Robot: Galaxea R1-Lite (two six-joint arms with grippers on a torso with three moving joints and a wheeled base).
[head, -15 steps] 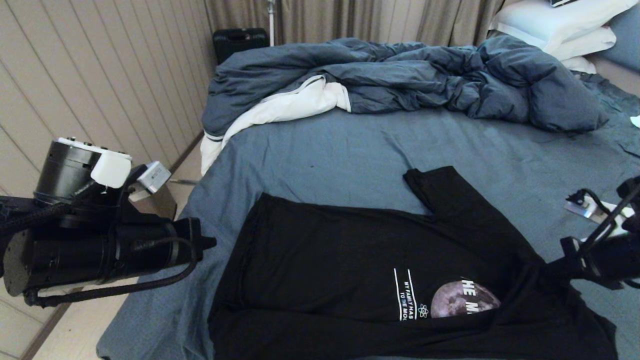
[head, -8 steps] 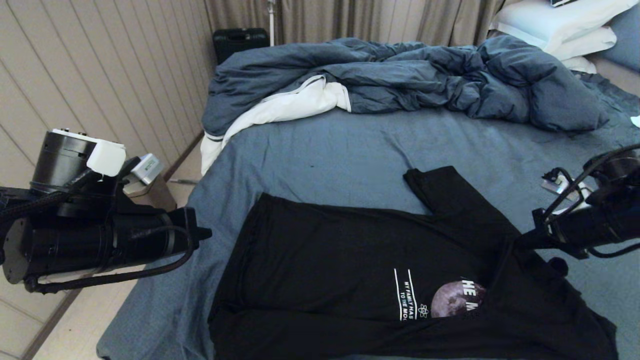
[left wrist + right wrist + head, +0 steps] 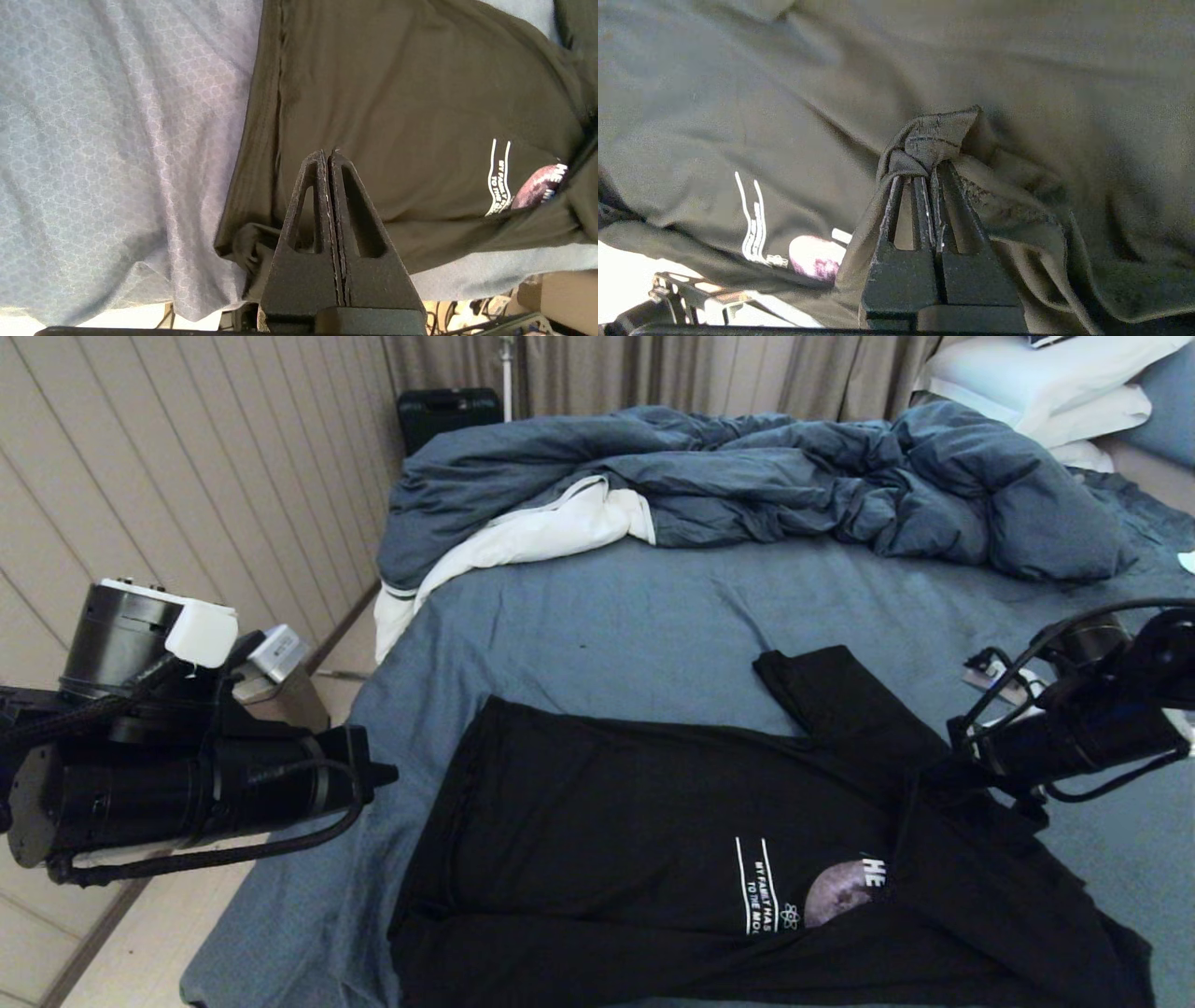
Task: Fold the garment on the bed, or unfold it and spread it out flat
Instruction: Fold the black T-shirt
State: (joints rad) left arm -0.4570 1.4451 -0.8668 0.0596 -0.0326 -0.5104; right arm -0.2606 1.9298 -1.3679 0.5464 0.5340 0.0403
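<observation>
1. A large black short-sleeved cotton T-shirt (image 3: 653, 821) lies on the near part of a wide bed with a slate-blue sheet (image 3: 607, 616), close to the front edge and well apart from a bulky dark-blue duvet with white lining (image 3: 747, 485) heaped at the far side.
2. The folding looks to be in an early-to-middle stage: the near long edge is doubled inward, and the right-hand side is lifted over the chest.
3. The right gripper (image 3: 924, 175) has its jaws closed on a bunched pinch of the shirt's black fabric, holding that flap raised above the print.
4. The left gripper (image 3: 329, 156) hangs over the shirt's left portion, jaws pressed together with nothing between them.
5. Judged from this, the lifted flap is not yet laid flat, and further folds remain.
6. The shirt is matte and softly creased. A grey moon print (image 3: 836, 896) and white lettering (image 3: 761, 887) show partly, the rest covered by the raised flap. One sleeve (image 3: 822, 691) points toward the duvet.
</observation>
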